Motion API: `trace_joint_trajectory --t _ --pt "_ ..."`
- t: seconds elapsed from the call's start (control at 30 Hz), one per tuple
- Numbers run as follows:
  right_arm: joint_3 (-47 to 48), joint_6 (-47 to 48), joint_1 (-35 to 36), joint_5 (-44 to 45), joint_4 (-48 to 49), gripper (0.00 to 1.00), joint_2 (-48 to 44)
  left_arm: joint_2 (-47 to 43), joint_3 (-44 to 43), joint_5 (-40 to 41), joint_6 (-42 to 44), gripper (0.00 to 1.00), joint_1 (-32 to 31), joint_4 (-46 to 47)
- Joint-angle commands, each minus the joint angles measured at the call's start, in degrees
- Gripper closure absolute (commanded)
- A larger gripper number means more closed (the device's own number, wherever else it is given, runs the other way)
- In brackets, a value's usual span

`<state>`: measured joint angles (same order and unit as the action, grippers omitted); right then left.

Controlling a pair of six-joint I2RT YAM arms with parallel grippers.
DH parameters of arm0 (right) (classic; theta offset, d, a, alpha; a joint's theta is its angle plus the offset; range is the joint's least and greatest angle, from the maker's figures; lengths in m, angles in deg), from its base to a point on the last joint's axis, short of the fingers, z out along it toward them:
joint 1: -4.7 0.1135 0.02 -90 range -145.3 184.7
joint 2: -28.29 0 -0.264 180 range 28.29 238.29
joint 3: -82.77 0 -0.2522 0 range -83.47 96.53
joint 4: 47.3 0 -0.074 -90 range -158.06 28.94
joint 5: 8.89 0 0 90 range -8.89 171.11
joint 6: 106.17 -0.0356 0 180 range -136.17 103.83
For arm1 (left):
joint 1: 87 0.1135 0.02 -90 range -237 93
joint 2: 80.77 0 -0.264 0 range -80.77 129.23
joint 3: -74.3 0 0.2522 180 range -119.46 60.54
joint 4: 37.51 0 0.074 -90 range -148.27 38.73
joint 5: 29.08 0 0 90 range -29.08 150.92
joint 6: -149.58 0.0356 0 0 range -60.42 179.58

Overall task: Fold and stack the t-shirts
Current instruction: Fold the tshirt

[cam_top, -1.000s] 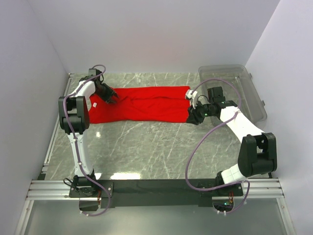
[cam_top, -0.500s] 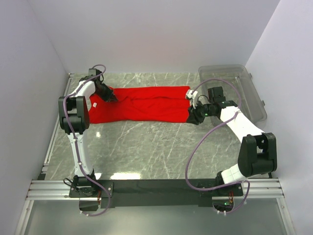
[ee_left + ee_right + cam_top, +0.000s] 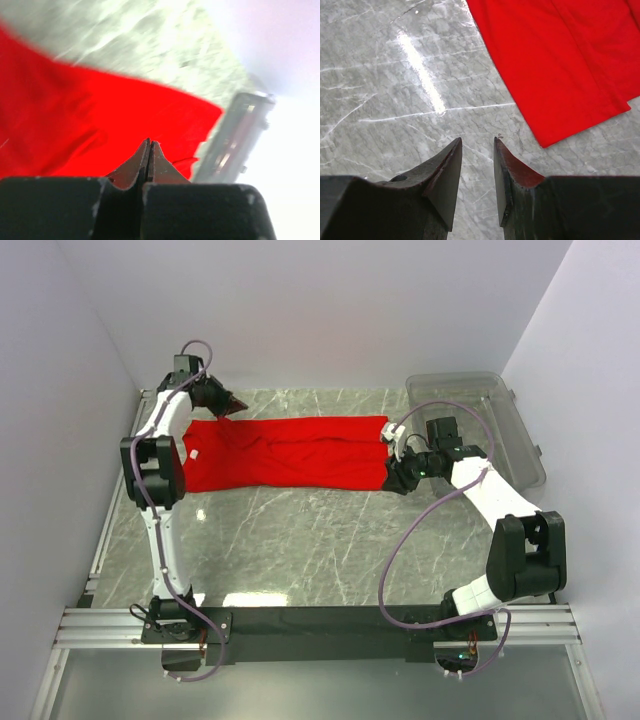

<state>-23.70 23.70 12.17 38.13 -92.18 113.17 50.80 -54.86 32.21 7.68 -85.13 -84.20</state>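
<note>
Where the red t-shirt (image 3: 290, 452) lies, it stretches as a long flat band across the far half of the marble table (image 3: 300, 550), with soft creases running along its length. A small white label (image 3: 192, 452) shows near its left end, and its right end stops just short of the clear plastic bin (image 3: 480, 420) in the far right corner. My left claw (image 3: 232, 403) hangs over the shirt's far left corner, close to the back wall, its two fingers pressed together tip to tip. From the camera on that wrist the red cloth is blurred below and behind the tips, and I cannot tell whether any of it is caught between them. My right claw (image 3: 477, 142) hovers well above the table at the shirt's near right corner, over bare marble just beside the cloth's edge and not touching it. Its fingers stand apart with only the grey-veined stone showing through the gap. In that wrist's view the red corner lies ahead and to the right of the tips, flat on the table. Both my arms reach out from the metal rail (image 3: 320, 625) at the near edge.
</note>
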Motion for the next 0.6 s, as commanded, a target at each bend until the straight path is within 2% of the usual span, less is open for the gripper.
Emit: trace_joint_trajectory --t 0.0,0.17,0.2,0.23,0.33,0.43,0.57 --pt "0.09 0.20 -0.78 -0.96 0.70 0.61 -0.59 5.44 -5.71 -6.52 -3.82 0.99 0.42 4.01" --pt "-0.79 0.55 -1.57 -0.70 0.61 0.61 -1.47 5.37 -7.66 -5.31 -3.39 0.99 0.33 1.83" --pt "-1.05 0.64 -1.84 -0.79 0.70 0.61 -1.56 4.67 -6.87 -4.09 -2.43 0.96 0.33 -0.71" --pt "-1.14 0.64 -2.01 -0.79 0.79 0.61 -1.56 2.31 -5.56 -1.55 -0.15 0.83 0.33 -2.04" --pt "-1.50 0.73 -2.45 -1.14 0.97 0.61 -1.12 -4.28 5.57 3.89 3.46 0.68 0.24 -3.02" --pt "-0.97 0.38 -2.54 -1.66 0.97 0.61 -0.33 -9.73 13.49 6.20 4.44 0.66 0.15 -1.45" --pt "0.35 -0.06 -2.45 -2.46 0.79 0.61 0.98 -11.42 17.74 6.82 4.09 0.65 -0.11 -0.56"
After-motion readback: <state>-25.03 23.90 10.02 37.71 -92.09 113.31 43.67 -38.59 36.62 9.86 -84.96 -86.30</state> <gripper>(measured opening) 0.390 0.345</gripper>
